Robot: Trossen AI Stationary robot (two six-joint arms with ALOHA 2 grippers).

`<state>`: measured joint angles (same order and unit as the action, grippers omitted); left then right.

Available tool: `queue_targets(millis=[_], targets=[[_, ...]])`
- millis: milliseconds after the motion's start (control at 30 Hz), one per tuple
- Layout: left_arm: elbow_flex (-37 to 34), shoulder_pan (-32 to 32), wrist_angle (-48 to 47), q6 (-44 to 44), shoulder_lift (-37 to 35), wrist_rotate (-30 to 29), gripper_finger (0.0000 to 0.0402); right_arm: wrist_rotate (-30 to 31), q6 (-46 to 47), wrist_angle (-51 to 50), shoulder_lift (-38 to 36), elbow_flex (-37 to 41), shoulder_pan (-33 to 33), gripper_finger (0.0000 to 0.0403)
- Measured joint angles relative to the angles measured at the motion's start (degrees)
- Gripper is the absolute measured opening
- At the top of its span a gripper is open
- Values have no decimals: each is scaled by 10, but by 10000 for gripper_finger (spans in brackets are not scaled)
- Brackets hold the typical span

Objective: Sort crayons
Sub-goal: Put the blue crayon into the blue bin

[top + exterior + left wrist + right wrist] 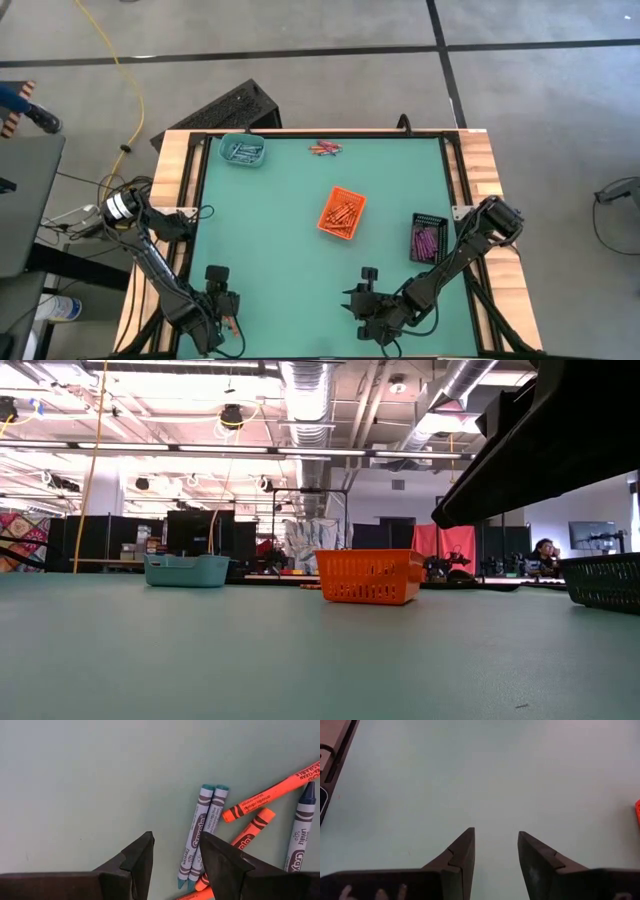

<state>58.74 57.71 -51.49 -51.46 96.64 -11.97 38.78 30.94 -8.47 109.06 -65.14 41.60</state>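
From above, the left tool [218, 300] sits at the lower left of the green bench [280, 230] and the right tool [365, 298] at the lower middle. Both are part open and hold nothing. Loose crayons [325, 149] lie at the top middle. Only the left wrist view shows crayons [240, 827] up close, orange and blue-grey, just past the left tool [175, 855].

Three baskets [341, 214], two arms [160, 270]
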Motion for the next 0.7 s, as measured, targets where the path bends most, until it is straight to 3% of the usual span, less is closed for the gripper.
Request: queue_targets(millis=[367, 700], targets=[[0, -2, 3, 26, 39, 12, 151, 0, -1, 0, 0, 0, 0, 145], [0, -18, -11, 42, 43, -26, 150, 0, 0, 0, 0, 0, 0, 145]])
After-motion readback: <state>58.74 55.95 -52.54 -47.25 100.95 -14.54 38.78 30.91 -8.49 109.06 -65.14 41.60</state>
